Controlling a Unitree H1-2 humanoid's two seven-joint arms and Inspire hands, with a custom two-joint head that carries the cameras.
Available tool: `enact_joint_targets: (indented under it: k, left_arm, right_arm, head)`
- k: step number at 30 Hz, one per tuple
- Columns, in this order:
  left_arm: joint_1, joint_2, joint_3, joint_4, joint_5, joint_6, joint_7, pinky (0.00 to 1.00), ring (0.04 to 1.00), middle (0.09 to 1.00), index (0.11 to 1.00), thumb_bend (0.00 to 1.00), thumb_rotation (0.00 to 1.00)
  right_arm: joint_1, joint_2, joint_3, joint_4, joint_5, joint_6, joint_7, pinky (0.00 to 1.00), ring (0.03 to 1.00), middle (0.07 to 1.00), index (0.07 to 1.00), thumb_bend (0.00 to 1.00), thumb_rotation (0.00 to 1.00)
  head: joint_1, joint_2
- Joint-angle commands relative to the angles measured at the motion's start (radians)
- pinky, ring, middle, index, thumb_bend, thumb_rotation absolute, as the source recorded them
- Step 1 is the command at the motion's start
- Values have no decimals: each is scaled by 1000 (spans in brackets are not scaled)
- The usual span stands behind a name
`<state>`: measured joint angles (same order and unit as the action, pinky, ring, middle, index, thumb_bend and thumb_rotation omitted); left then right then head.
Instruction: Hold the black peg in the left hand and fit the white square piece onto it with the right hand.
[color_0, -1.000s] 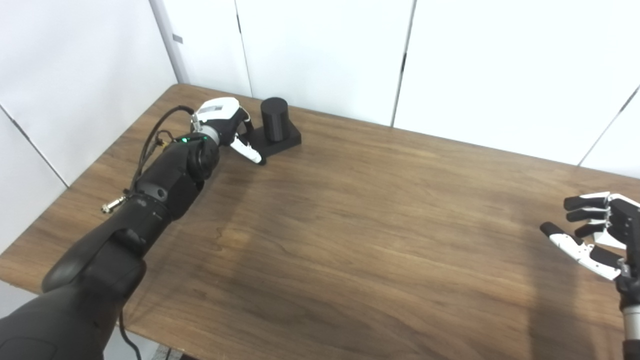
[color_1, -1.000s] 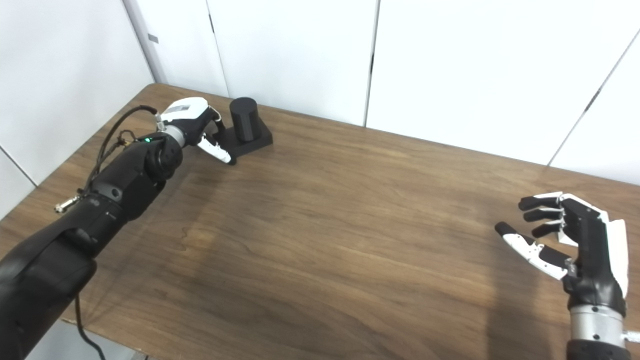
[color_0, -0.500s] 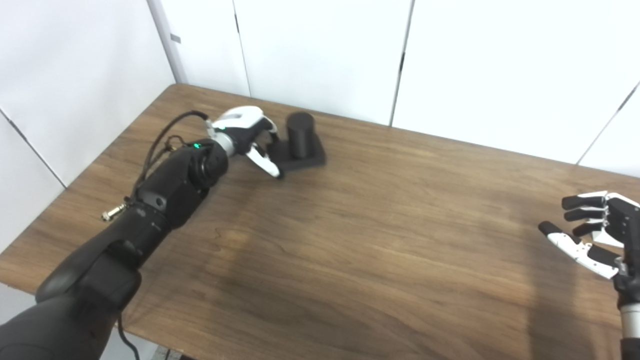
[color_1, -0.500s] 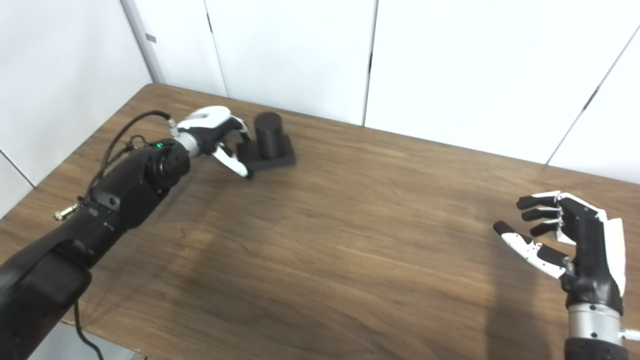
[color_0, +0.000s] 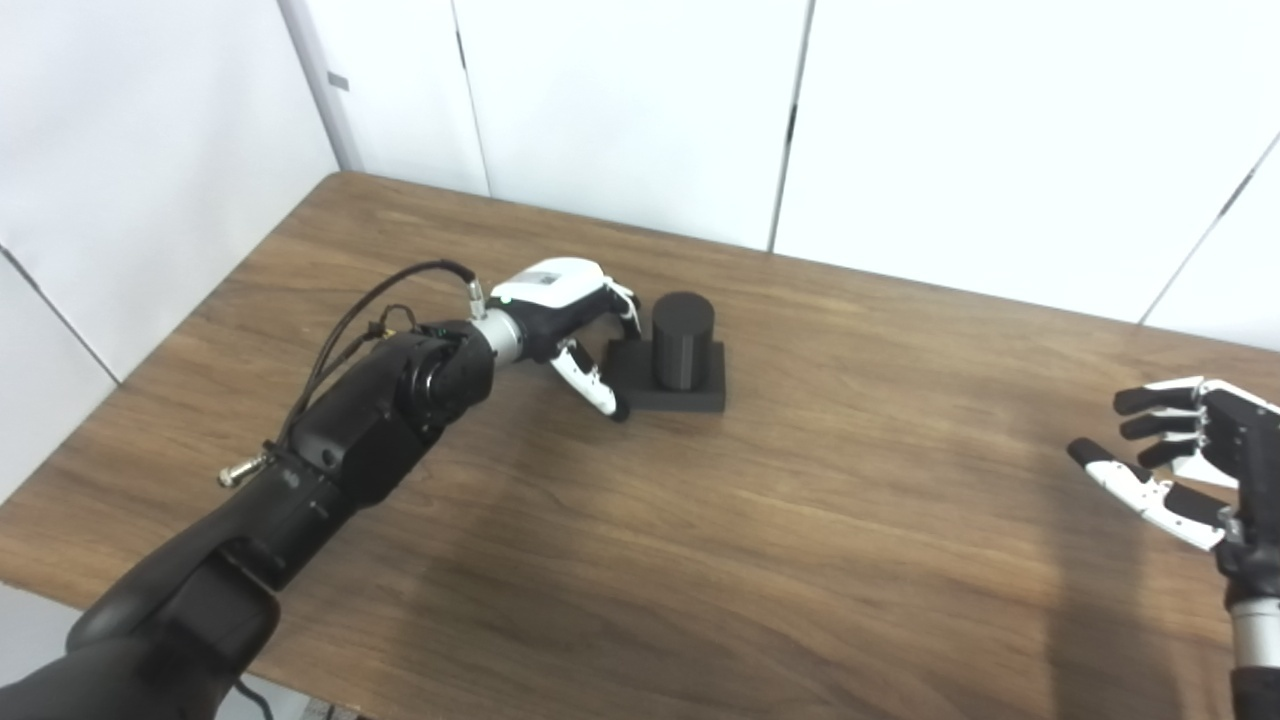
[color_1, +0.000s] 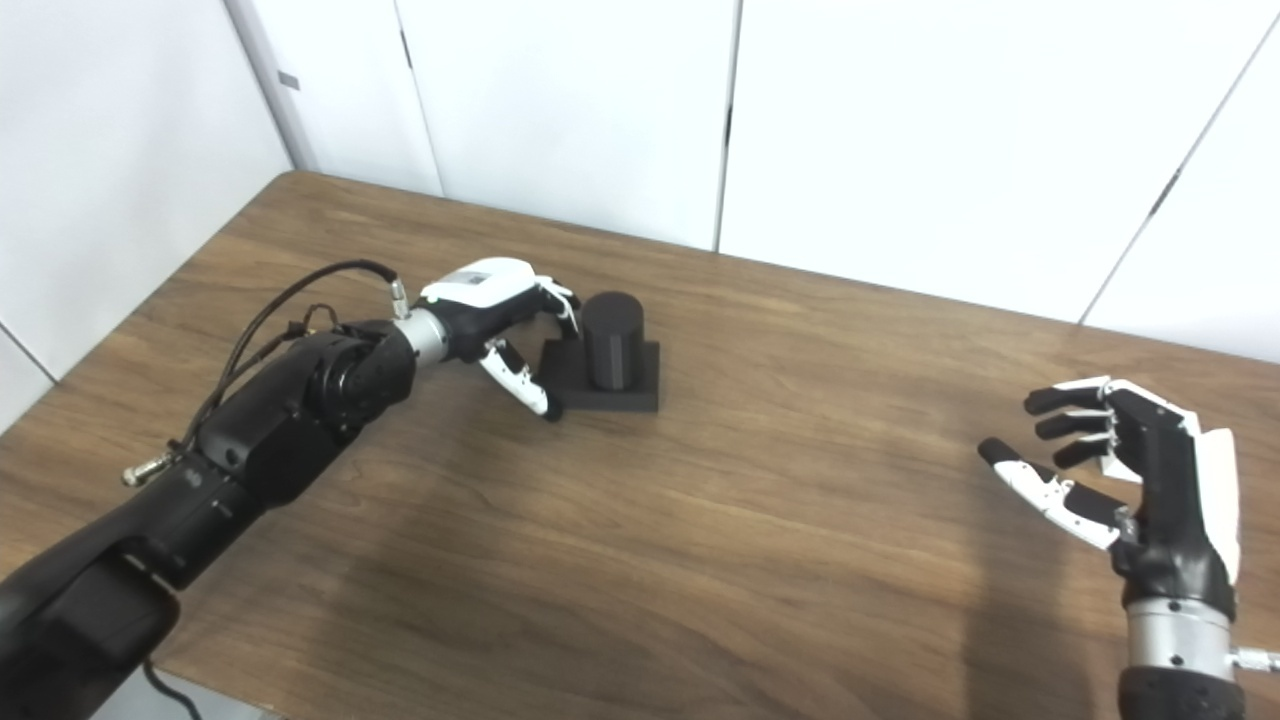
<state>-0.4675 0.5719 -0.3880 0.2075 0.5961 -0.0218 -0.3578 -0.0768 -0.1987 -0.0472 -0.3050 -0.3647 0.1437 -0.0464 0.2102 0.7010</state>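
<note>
The black peg (color_0: 683, 340) is a short upright cylinder on a flat black square base (color_0: 700, 396), standing on the brown wooden table (color_0: 800, 520) left of centre. My left hand (color_0: 565, 310) grips the base's left edge, fingers curled over it and thumb along its front corner. My right hand (color_1: 1130, 460) hovers open above the table's right side, palm facing left, holding nothing. No white square piece shows in either view.
White wall panels (color_0: 620, 100) close off the table's far and left sides. A black cable (color_0: 400, 290) loops off the left forearm. The table's near edge runs along the bottom left.
My left hand has pulled the black peg from the far left corner toward the middle of the table, rightward and nearer. The right hand has stayed almost still. The camera shifted slightly.
</note>
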Motion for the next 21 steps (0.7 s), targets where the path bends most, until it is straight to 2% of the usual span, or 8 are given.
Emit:
enact_joint_targets:
  k: [1, 4, 12, 21]
  left_arm:
    - [-11, -4, -14, -37, -9, -48, -22, 803, 961, 906, 486, 525, 60]
    - [1, -20, -21, -69, -18, -75, -36, 798, 960, 906, 487, 524, 61]
    - [46, -62, -84, -200, -6, -113, -97, 765, 942, 900, 489, 523, 63]
    - [77, -89, -135, -264, 12, -109, -141, 754, 944, 898, 489, 524, 63]
  right_arm:
    - [-34, -6, -1, -12, -10, -49, -18, 393, 524, 596, 488, 497, 113]
    - [-36, -7, -1, -5, -11, -59, -21, 387, 522, 594, 488, 497, 114]
    - [-40, -7, -6, 25, -14, -95, -36, 404, 535, 599, 489, 497, 114]
    - [-42, -1, -6, 32, -8, -118, -41, 396, 527, 604, 490, 497, 113]
  head:
    - [-2, 2]
    - [-10, 4]
    - [-52, 18]
    - [-100, 31]
